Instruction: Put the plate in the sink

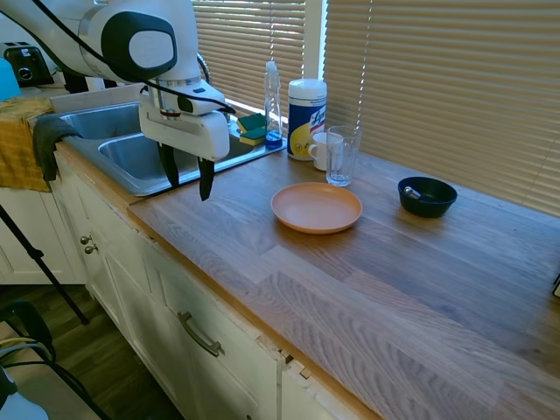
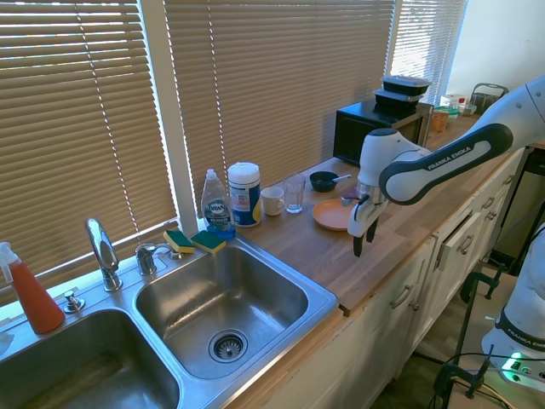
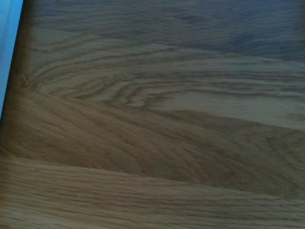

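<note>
White Franka arm's two-finger gripper (image 1: pixel 186 180) hangs above the wooden butcher-block countertop (image 1: pixel 367 280), fingers pointing down, spread apart with a clear gap, holding nothing. Fingertips are off the wood, near the counter's sink-side end.

Round shallow peach-orange plate (image 1: pixel 317 207) lies flat on the countertop, empty, untouched. It sits apart from the gripper, on the side away from the stainless steel double-basin sink (image 1: pixel 131 157). So gripper is between plate and sink; the coming move has to go away from the sink to reach the plate, then back over the same stretch. In the second exterior view the plate (image 2: pixel 334 215) shows partly behind the gripper (image 2: pixel 362 243), sink basin (image 2: pixel 223 298) well off to the other side. The plate is round, so it has no long axis; the low rim is the only grab point, nearest edge faces the gripper.

Wrist view shows blurred wood grain and a pale blue strip at the left edge, no plate in it.

Around the plate: clear drinking glass (image 1: pixel 342 156) and white mug (image 1: pixel 325 150) just behind it, small dark blue bowl (image 1: pixel 427 196) farther along the counter, white wipes canister (image 1: pixel 306 107) and dish soap bottle (image 1: pixel 273 103) by the sink corner.

Judgement: approach stage, grasp not yet begun; a flat plate on wood likely needs a tilted rim pinch.
</note>
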